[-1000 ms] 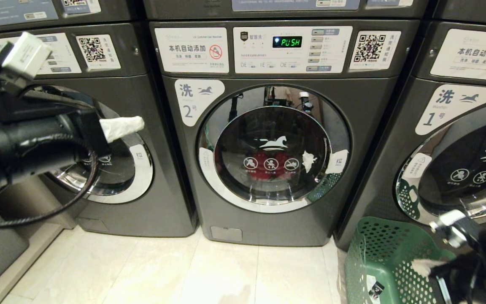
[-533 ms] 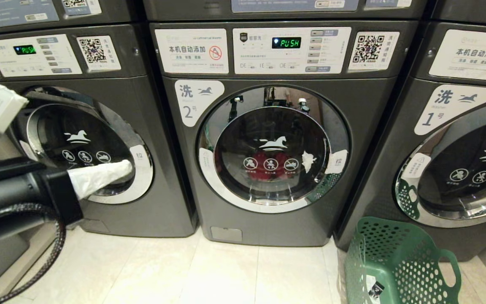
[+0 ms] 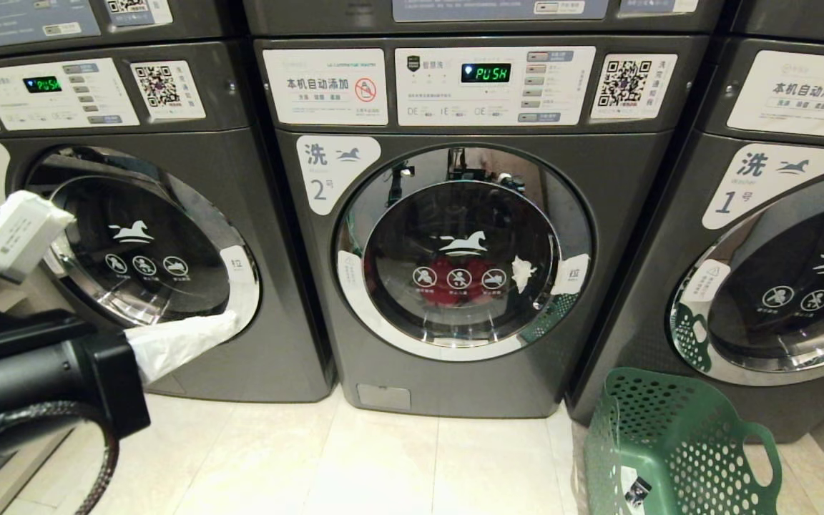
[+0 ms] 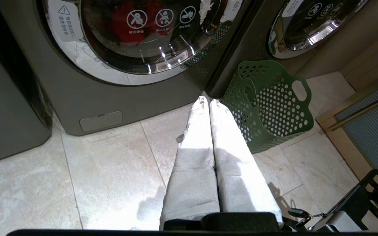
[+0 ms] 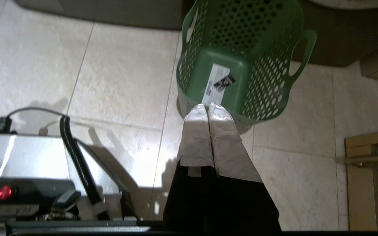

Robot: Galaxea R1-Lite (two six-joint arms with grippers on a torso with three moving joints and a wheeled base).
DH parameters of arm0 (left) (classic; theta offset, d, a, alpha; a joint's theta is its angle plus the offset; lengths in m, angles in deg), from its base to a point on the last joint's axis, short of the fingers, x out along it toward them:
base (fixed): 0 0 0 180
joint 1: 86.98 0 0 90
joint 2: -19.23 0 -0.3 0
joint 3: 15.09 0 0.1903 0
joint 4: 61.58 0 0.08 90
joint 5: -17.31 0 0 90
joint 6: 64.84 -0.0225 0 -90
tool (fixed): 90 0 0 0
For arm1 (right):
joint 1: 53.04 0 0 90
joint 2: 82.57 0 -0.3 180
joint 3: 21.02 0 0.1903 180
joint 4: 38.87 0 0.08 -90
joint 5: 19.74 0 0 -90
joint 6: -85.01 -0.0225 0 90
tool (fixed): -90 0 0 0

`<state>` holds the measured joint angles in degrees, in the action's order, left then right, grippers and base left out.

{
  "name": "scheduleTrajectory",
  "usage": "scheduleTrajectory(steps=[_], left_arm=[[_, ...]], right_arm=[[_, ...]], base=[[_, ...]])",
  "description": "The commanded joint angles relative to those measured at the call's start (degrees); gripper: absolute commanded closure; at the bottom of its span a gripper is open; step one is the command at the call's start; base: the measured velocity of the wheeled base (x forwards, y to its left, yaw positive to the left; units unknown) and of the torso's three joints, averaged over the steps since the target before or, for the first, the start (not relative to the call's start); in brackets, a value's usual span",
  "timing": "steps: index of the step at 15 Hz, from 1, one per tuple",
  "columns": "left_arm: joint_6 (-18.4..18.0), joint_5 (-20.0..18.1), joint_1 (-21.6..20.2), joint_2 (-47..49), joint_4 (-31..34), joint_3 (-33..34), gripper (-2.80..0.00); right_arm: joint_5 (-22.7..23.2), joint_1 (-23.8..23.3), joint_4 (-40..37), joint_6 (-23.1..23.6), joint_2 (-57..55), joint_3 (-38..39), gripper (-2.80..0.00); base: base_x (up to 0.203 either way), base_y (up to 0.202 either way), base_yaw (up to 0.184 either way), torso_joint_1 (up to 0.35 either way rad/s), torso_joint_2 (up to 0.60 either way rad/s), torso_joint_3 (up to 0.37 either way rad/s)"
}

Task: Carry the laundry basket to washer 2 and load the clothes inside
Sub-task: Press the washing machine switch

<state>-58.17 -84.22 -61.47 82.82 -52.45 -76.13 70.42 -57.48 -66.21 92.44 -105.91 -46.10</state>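
We judge the task essentially complete. The dark grey front-loading washer marked "2" stands at the centre of the head view with its round chrome-rimmed glass door shut. Behind the glass we see a bright red garment low in the drum; a small white shape shows near the door's right edge, but we cannot tell whether it is cloth or a reflection. No yellow-orange item is visible from here.

The dark green perforated plastic laundry basket stands upright on the pale tiled floor, just in front of the gap between washer 2 and the like washer marked "1". The right wrist view looks straight into it: the basket holds no clothes, only a white label on its bottom. We therefore judge that nothing is left to load; at most the arms have to be stowed.

The left claw reaches from the lower left of the head view, pointing toward the door rim of the third washer on the left. Its white-wrapped fingers are pressed together and hold nothing.

The right claw is outside the head view. Its wrist camera shows it pointing down just above the basket's near rim, fingers together and empty.
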Motion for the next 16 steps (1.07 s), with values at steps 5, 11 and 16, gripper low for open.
scheduleTrajectory(steps=[5, 11, 16], left_arm=[[0.10, 0.02, 0.24, -0.06, 0.00, 1.60, 0.00], [-0.16, 0.27, 0.24, 2.75, -0.07, 1.58, 0.00], [-0.05, 5.84, 1.24, 3.94, -6.35, 5.85, 0.00]], right_arm=[[0.02, -0.33, 4.06, -0.66, 7.16, 1.71, 0.00], [0.02, -0.33, 4.06, -0.66, 7.16, 1.71, 0.00], [0.02, -0.36, 4.06, -0.66, 7.16, 1.71, 0.00]], base=[[0.000, 0.000, 0.000, 0.000, 0.00, 0.000], [0.000, 0.000, 0.000, 0.000, 0.00, 0.000], [0.000, 0.000, 0.000, 0.000, 0.00, 0.000]])
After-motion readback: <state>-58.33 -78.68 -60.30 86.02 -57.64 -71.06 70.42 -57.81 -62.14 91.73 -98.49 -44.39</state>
